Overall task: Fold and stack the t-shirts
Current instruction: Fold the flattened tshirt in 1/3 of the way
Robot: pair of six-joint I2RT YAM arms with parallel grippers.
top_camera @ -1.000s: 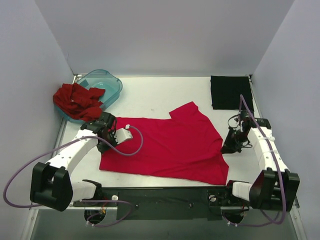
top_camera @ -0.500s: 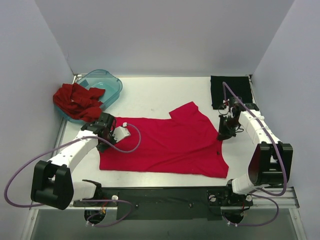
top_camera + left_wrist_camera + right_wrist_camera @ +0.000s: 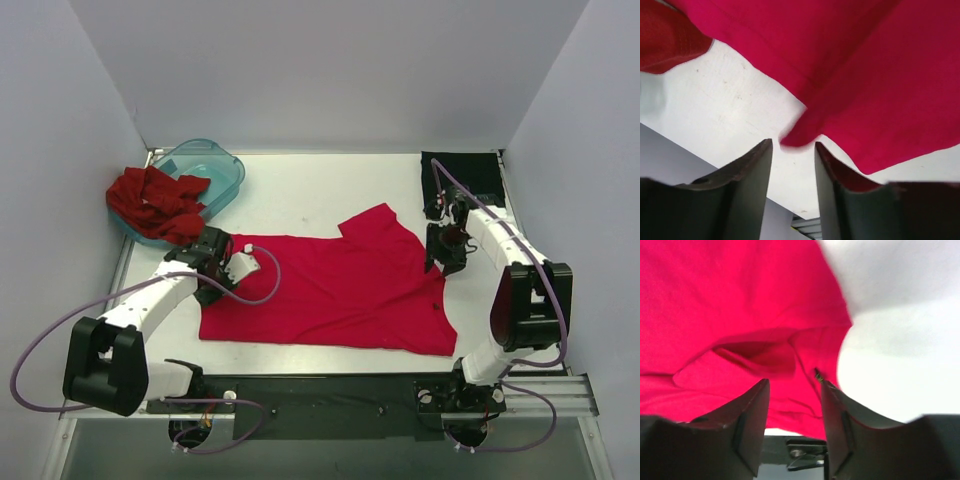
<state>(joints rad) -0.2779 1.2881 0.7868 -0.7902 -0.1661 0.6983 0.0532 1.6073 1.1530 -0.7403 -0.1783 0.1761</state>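
Note:
A crimson-pink t-shirt (image 3: 330,285) lies spread flat on the middle of the table. My left gripper (image 3: 214,276) is at its left edge, open; in the left wrist view a corner of the crimson cloth (image 3: 875,90) lies just past the tips of the left gripper (image 3: 792,150), free of them. My right gripper (image 3: 440,252) stands open over the shirt's right edge, and the right wrist view shows rumpled crimson cloth (image 3: 740,305) beyond the parted fingers of the right gripper (image 3: 792,386). A folded black t-shirt (image 3: 460,183) lies at the back right. A darker red t-shirt (image 3: 155,202) is crumpled at the back left.
A translucent teal tub (image 3: 222,166) stands at the back left, with the darker red shirt draped over its near rim. Grey walls close in the table on three sides. Purple cables loop from both arms over the table.
Both grippers were shut a second ago and now stand open, letting go of the crimson shirt. The right gripper moved back and left along the shirt's right edge, which shifted inward.

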